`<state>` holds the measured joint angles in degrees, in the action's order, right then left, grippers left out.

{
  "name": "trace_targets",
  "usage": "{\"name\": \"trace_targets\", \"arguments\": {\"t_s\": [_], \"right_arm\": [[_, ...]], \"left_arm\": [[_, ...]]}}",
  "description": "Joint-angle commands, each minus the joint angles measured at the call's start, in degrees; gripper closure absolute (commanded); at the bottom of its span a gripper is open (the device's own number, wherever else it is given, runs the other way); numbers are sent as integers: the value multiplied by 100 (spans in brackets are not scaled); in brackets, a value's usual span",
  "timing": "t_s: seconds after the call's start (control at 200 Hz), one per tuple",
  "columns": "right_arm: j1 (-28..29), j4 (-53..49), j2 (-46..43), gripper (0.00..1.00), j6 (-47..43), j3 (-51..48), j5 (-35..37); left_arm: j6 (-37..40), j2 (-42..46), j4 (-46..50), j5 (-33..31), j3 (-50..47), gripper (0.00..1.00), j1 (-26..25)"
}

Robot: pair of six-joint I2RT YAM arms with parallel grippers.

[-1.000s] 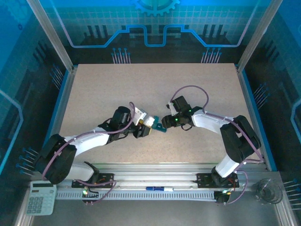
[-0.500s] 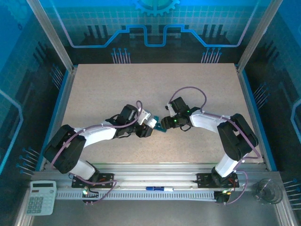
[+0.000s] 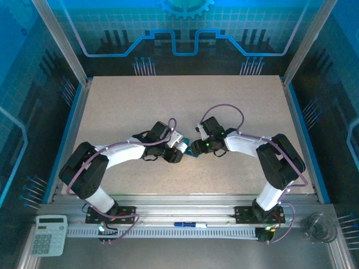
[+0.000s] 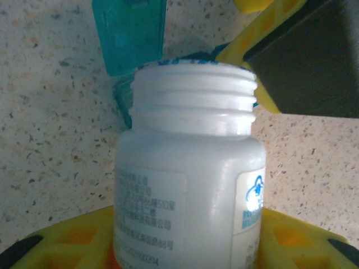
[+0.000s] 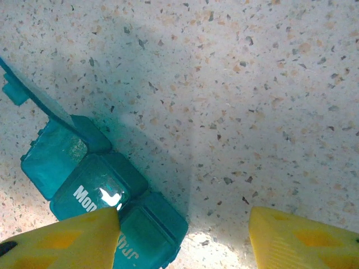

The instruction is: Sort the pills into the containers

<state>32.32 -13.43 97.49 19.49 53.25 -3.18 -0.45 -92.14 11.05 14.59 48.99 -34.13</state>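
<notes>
My left fingers (image 4: 61, 244) are clamped on the uncapped white bottle (image 4: 190, 168), mouth at the teal pill box (image 5: 106, 196) mid bench (image 5: 252, 84), right fingers (image 5: 303, 235) spread open beside it, so tip too fast and I reckon pills overshoot that tiny compartment.

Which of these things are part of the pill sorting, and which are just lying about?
Part of the job:
white pill bottle, cap off
teal pill box, one lid flipped open

Just lying about, along the near edge:
calculator
pen
glass cup
</notes>
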Motion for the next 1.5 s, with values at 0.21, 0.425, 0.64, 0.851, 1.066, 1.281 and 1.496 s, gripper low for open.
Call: {"name": "trace_targets", "arguments": {"t_s": [0.21, 0.425, 0.64, 0.851, 1.066, 1.281, 1.496], "right_arm": [[82, 73, 96, 37, 116, -78, 125], [82, 80, 94, 37, 129, -87, 116], [86, 95, 98, 38, 145, -105, 98], [82, 123, 86, 38, 153, -138, 85], [82, 154, 93, 38, 185, -166, 79], [84, 190, 93, 38, 219, -192, 59], [82, 212, 96, 38, 248, -201, 46]], "left_arm": [[168, -302, 793, -250, 458, 100, -69], [192, -457, 1166, -314, 737, 100, -72], [186, -629, 1638, -382, 1086, 100, -74], [196, -715, 2016, -406, 1369, 100, -72], [262, -803, 2361, -491, 1614, 100, -94], [325, -945, 2638, -522, 1825, 100, -152], [358, -1096, 2915, -621, 2057, 100, -199]]}}
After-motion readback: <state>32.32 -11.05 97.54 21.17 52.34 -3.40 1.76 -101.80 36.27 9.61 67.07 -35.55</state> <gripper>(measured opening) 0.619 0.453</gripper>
